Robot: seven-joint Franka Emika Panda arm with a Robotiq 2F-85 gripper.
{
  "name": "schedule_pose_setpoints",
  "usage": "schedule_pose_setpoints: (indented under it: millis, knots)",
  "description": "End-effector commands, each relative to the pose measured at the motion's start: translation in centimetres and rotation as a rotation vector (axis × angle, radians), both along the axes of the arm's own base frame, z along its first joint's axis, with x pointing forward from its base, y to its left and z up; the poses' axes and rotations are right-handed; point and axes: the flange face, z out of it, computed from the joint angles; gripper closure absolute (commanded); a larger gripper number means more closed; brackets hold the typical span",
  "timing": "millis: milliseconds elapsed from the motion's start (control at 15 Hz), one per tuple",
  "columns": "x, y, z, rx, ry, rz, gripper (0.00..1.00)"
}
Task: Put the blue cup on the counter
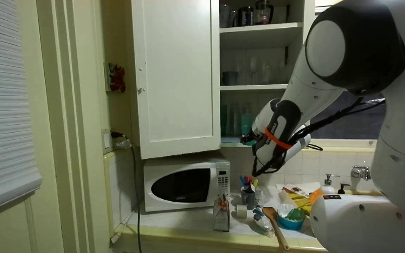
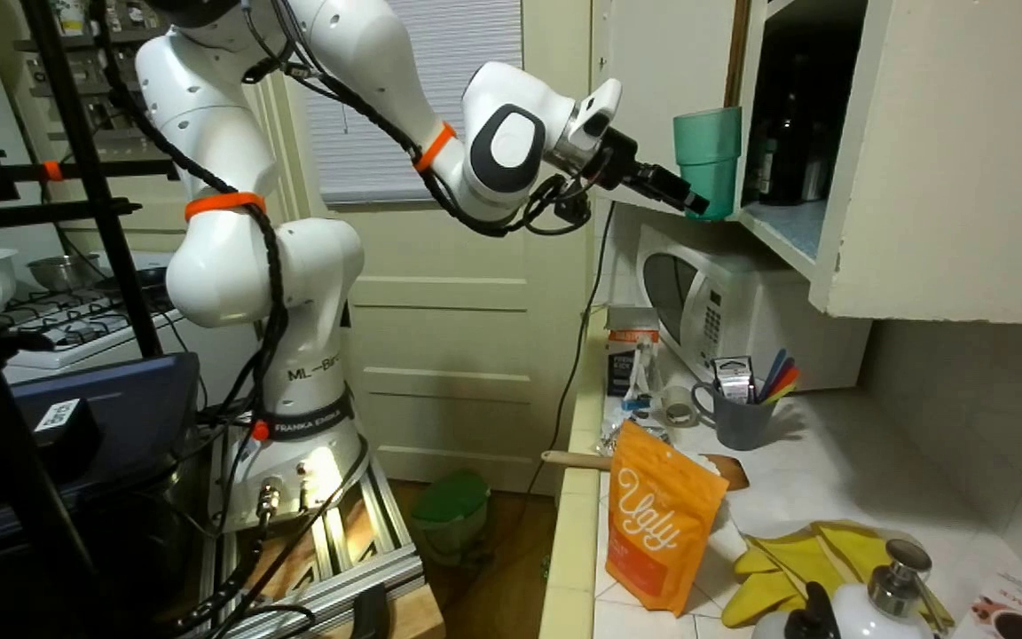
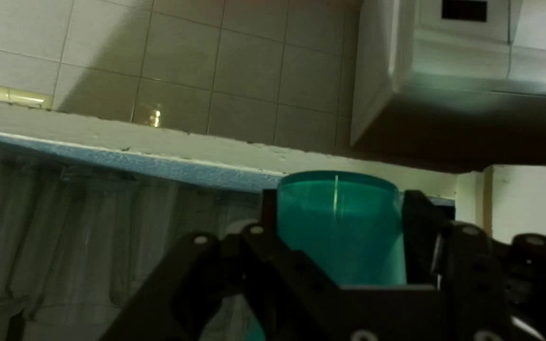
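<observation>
The blue cup (image 2: 708, 164) is teal and roughly upright, in front of the open cabinet's bottom shelf edge. In an exterior view it is partly hidden behind the arm, and its teal side (image 1: 247, 123) shows beside the gripper (image 1: 246, 137). In the wrist view the cup (image 3: 341, 237) sits between the two fingers of my gripper (image 3: 341, 203), with a finger against each side near its base. The gripper (image 2: 693, 204) is shut on the cup and holds it high in the air. The pale counter (image 2: 866, 479) lies well below; it also shows in an exterior view (image 1: 178, 219).
An open cabinet door (image 1: 178, 77) and the bottom shelf edge (image 2: 782, 238) are close to the cup. Below stand a microwave (image 1: 185, 186), a grey mug with pens (image 2: 742, 419), an orange bag (image 2: 662, 524), yellow gloves (image 2: 813, 568) and a wooden spoon (image 1: 276, 228).
</observation>
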Motion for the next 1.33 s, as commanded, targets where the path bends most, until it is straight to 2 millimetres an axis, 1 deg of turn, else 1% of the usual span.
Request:
schedule_pose_setpoints:
  millis: [0, 200, 267, 600, 800, 1000, 1267]
  knots:
    - [-1.0, 1.7, -1.7, 0.035, 0.004, 0.032, 0.58]
    - [-1.4, 2.8, -3.5, 0.059, 0.039, 0.055, 0.58]
    - [-0.6, 2.7, -3.5, 0.067, 0.052, 0.067, 0.58]
    - [-0.9, 4.1, -6.2, 0.103, 0.119, 0.123, 0.58]
    - [-1.4, 4.8, -8.0, 0.127, 0.171, 0.157, 0.58]
    - [-2.6, 4.6, -10.4, 0.161, 0.239, 0.174, 0.58]
    - [-5.2, 3.4, -13.8, 0.194, 0.352, 0.205, 0.58]
